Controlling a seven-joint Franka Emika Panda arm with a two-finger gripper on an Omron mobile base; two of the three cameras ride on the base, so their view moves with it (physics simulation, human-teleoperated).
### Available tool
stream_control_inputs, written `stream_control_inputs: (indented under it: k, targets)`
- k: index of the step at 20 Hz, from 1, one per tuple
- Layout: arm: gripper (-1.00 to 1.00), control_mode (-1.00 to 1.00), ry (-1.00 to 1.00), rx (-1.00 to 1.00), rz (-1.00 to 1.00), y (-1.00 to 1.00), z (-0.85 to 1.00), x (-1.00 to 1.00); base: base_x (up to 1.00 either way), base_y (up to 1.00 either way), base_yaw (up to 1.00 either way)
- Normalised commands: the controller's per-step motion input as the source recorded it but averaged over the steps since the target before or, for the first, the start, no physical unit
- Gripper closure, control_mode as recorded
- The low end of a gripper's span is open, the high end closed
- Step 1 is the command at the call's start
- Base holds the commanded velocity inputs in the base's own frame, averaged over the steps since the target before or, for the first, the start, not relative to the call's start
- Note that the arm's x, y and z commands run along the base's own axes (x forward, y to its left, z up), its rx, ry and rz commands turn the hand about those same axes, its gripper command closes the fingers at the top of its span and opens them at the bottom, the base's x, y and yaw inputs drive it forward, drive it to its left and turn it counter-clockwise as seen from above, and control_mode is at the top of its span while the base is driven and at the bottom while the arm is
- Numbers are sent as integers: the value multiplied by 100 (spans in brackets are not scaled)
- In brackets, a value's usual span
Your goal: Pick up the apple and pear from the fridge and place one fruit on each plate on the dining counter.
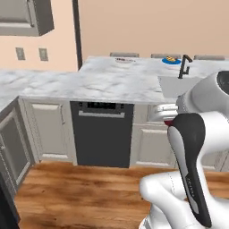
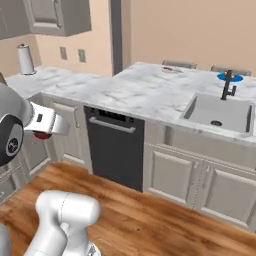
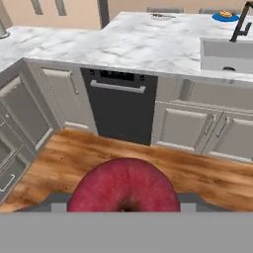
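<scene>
Red apple (image 3: 123, 187) clamped in tool (image 3: 123, 205), dimpled end toward camera, blue plate (image 3: 225, 17) far on dining counter (image 3: 143, 44)

The left base view is looking forward and down from behind the arm's left side, standing back from the tabletop (image 1: 112, 80) and catching its long front edge, the dishwasher (image 1: 103, 134) beneath and the faucet (image 1: 184, 66) far right. The right base view is facing the same tabletop (image 2: 145, 90) from the other side, sharing dishwasher (image 2: 116, 147), sink (image 2: 220, 112) and blue plate (image 2: 230, 77). The hand view is looking along the tool, from above counter height and tilted down, towards the same dishwasher (image 3: 121, 106) and tabletop front edge (image 3: 148, 59)
</scene>
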Motion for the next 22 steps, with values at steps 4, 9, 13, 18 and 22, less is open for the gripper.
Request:
stream_control_inputs:
  k: [4, 9, 13, 18, 22]
  targets:
    - [100, 100, 0, 0, 0, 0, 0, 0, -55, -14, -70]
    - [100, 100, 0, 0, 0, 0, 0, 0, -9, -42, -75]
    - [100, 100, 0, 0, 0, 0, 0, 0, 2, -99, -38]
    - [100, 100, 0, 0, 0, 0, 0, 0, 73, -100, -2]
    - [100, 100, 0, 0, 0, 0, 0, 0, 100, -97, 0]
